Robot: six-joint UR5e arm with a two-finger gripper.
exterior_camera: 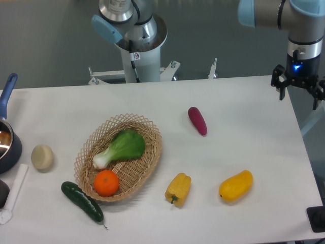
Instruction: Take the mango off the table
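The mango [236, 185] is a smooth yellow-orange oval lying on the white table [244, 122], at the front right. My gripper [299, 91] hangs at the table's far right edge, well behind and to the right of the mango. Its dark fingers [281, 87] stand apart and hold nothing.
A yellow bell pepper [178, 188] lies left of the mango. A purple eggplant-like vegetable [197, 120] lies mid-table. A wicker basket [147, 157] holds a bok choy [121, 147] and an orange [106, 183]. A cucumber [82, 201], a pale round item [42, 157] and a pot [7, 147] are at the left.
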